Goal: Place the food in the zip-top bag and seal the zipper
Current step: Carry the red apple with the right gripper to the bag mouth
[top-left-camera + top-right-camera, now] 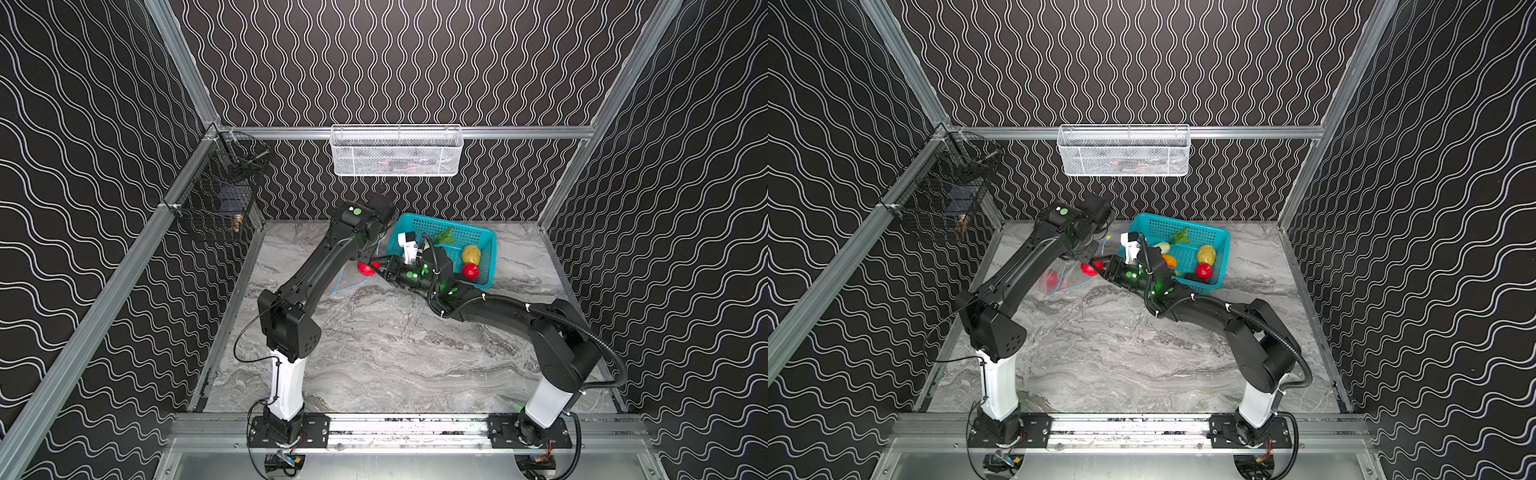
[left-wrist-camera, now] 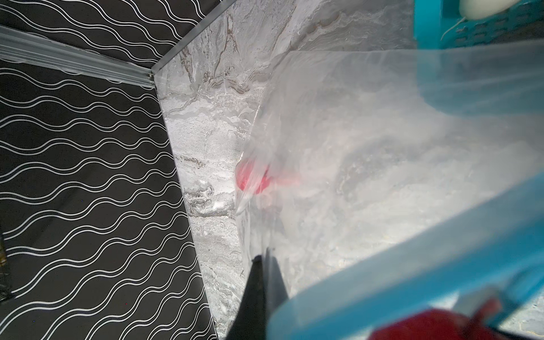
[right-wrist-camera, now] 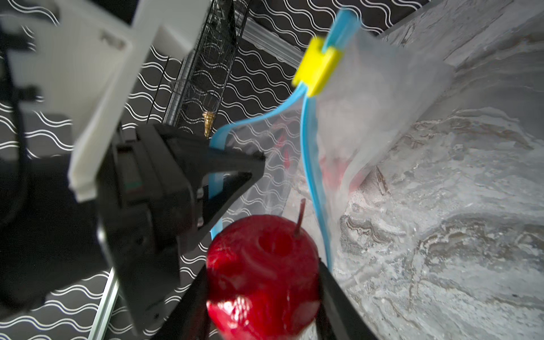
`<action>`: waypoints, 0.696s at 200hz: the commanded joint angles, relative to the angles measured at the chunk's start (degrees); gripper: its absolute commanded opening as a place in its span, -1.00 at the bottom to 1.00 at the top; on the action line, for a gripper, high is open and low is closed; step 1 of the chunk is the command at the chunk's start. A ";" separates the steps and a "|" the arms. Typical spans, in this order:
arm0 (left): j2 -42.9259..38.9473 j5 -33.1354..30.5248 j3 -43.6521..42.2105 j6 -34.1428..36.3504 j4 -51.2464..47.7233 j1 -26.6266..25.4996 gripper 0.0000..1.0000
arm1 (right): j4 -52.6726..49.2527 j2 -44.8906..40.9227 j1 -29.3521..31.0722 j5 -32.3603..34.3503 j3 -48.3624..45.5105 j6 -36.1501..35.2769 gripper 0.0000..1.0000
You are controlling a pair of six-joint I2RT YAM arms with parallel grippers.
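My right gripper [image 3: 262, 282] is shut on a red apple [image 3: 262, 253], seen in both top views [image 1: 365, 268] just left of the teal basket, at the mouth of the zip-top bag [image 3: 382, 97]. My left gripper [image 2: 263, 256] is shut on the bag's edge by the light blue zipper strip [image 2: 412, 250] and holds the mouth up; its fingers [image 3: 235, 160] pinch the strip. The yellow slider [image 3: 318, 67] sits at the strip's upper end. One red food piece [image 2: 253, 179] lies inside the clear bag [image 1: 1067, 278]. A potato [image 1: 1206, 253], a red fruit [image 1: 1203, 271] and a leafy green [image 1: 1180, 236] remain in the basket.
The teal perforated basket [image 1: 1221, 237] stands at the back right of the marble table [image 1: 395, 353]. A white mesh basket [image 1: 397, 151] hangs on the back rail and a black wire basket [image 1: 216, 195] on the left rail. Both arms meet beside the teal basket.
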 commanded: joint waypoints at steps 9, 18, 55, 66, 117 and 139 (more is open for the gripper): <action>-1.08 -0.30 -0.16 -0.48 -0.02 -0.08 -1.00 | 3.12 1.77 0.45 0.16 2.03 1.27 -0.26; -0.99 -0.36 -0.02 -0.44 -0.15 -0.09 -1.00 | 3.34 2.47 0.54 -0.09 2.73 1.50 -0.25; -0.68 -0.40 0.34 -0.35 -0.31 -0.10 -1.00 | 2.17 4.93 1.03 -0.45 5.70 2.12 0.22; -0.68 -0.45 0.41 -0.35 -0.30 -0.07 -1.00 | 1.88 5.23 1.15 -0.36 6.14 2.16 0.30; -0.72 -0.69 0.00 -0.44 -0.29 -0.07 -1.00 | -0.65 4.47 1.80 0.67 7.12 1.24 0.60; -0.68 -0.82 -0.04 -0.42 -0.34 -0.07 -1.00 | -3.46 3.66 2.14 1.46 7.69 0.64 0.62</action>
